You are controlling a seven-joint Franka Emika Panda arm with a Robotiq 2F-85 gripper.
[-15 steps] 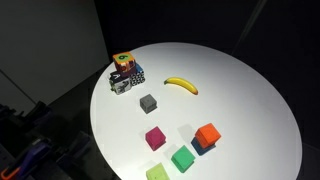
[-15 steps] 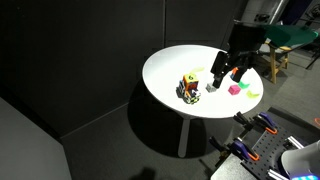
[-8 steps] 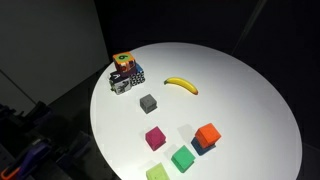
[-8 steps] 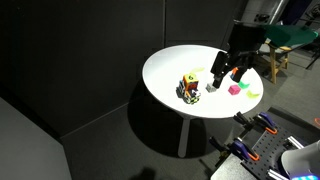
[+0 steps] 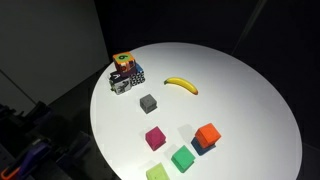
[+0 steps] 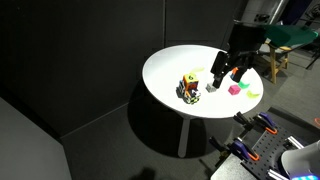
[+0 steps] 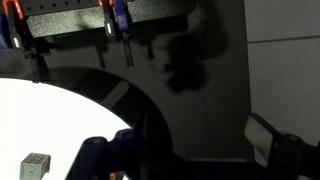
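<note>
1. Dark-walled room with a round white table (image 5: 240,80) on 1 pedestal leg.
2. Gripper (image 6: 228,75): hangs above the table's far half in an exterior view, its 2 fingers spread apart and nothing between them.
3. Grey cube (image 5: 148,102): rests on the table near its middle, apart from the gripper. The wrist view shows it low at the left (image 7: 34,165).
4. Magenta cube (image 5: 155,137): sits near the grey cube, just beside a green cube (image 5: 182,158).
5. Orange cube (image 5: 207,133): stands near the green one.
6. Banana (image 5: 181,85): lies flat, well apart from the cubes.
7. Multicoloured block stack (image 5: 125,72): stands at the table's edge.
</note>
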